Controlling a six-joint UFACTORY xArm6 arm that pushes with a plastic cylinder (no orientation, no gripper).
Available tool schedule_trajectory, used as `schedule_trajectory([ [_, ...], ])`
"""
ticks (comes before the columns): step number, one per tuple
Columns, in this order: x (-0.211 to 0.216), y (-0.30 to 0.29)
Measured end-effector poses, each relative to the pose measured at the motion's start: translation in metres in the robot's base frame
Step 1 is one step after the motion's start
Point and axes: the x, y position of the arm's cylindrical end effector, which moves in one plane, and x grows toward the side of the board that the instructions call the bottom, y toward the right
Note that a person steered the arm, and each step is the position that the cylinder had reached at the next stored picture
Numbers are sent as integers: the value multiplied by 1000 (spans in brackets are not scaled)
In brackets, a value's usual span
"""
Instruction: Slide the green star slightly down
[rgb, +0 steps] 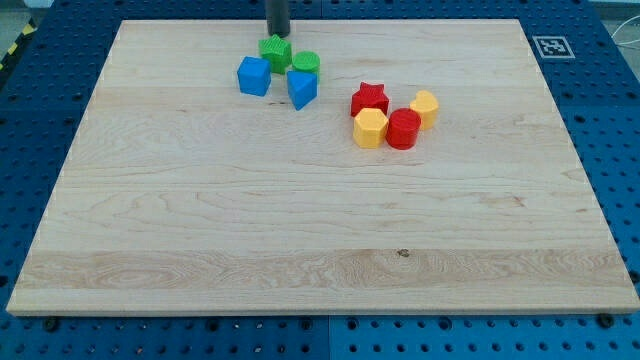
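The wooden board (320, 240) fills most of the frame. Upper centre: a red and yellow cluster (393, 118). Upper left of centre: blue cube (254, 76), blue wedge (302, 88), green cylinder (306, 63), and the green star (276, 51).

My tip (277, 34) stands just above the star, apparently touching. No jaws exist; the rod only pushes.

Step in hand: contact made. Next move: a short downward push, stopping before the blue blocks.

we are seeing the green star (275, 51) lying flat near the board's top edge, sitting just above the blue cube, beside the green cylinder on its right.
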Motion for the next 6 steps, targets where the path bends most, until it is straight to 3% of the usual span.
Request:
schedule_trajectory([
  [6, 53, -19],
])
